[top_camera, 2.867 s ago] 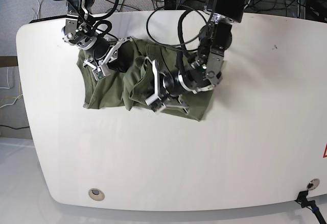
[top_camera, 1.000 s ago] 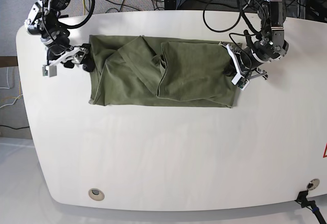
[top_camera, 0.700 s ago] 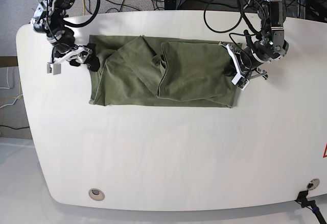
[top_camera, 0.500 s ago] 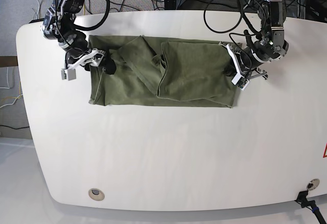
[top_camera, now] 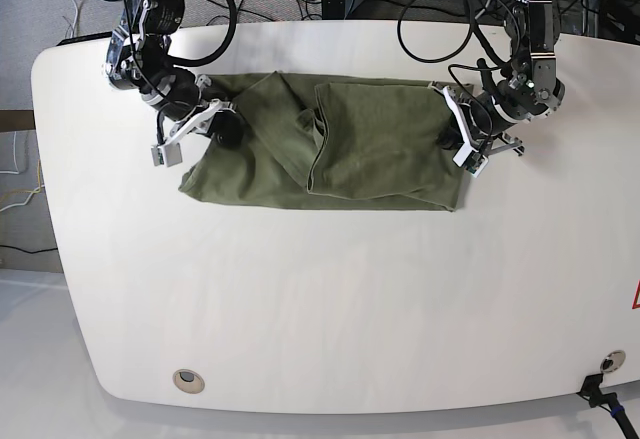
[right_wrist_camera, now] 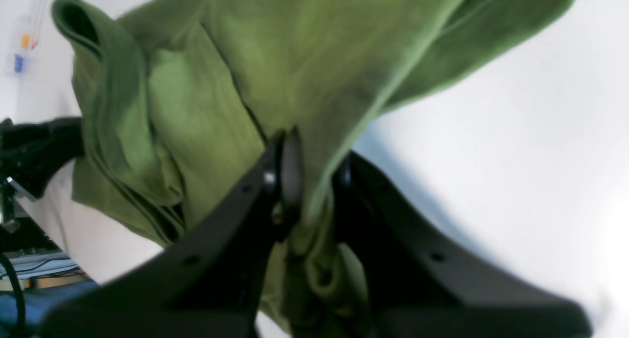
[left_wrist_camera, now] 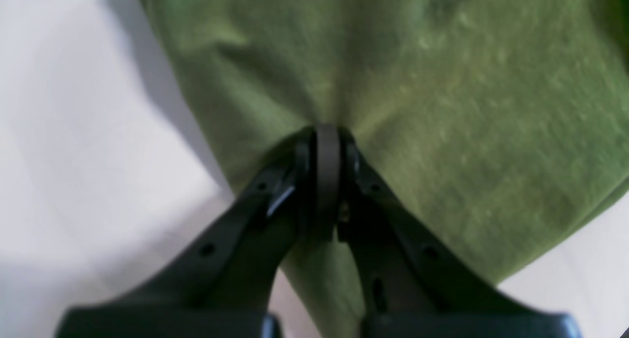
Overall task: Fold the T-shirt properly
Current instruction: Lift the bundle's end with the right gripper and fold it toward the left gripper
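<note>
The right gripper (top_camera: pixel 205 125) has moved inward and now pinches the T-shirt (top_camera: pixel 340 144) at its left end, while the left gripper (top_camera: pixel 458 139) pinches the right end, so the shirt's long axis runs left-right between them.

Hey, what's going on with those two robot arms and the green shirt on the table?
Two robot arms are folding an olive-green T-shirt laid out on a white table. The left gripper is clamped on the cloth at one end. The right gripper is pinching a bunched fold at the other end, with cloth caught between its fingers. The shirt lies as a rough, rumpled rectangle with overlapping layers, so the fold is not finished.
</note>
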`<action>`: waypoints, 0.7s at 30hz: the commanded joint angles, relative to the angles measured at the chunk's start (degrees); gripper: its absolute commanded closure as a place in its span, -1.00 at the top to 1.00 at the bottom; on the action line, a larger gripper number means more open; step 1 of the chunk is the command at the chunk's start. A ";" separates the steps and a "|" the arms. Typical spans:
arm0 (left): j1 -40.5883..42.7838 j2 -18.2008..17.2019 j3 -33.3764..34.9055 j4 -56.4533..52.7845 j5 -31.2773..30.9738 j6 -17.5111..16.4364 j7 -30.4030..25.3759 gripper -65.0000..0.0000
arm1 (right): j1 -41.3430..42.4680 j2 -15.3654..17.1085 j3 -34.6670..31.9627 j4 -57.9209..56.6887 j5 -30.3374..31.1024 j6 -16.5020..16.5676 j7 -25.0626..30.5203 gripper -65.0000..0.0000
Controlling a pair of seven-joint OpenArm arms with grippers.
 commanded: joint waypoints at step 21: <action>0.02 -0.13 0.17 -0.35 3.55 0.57 3.93 -1.00 | 3.04 -5.06 -29.56 18.93 1.61 -7.92 1.03 -1.00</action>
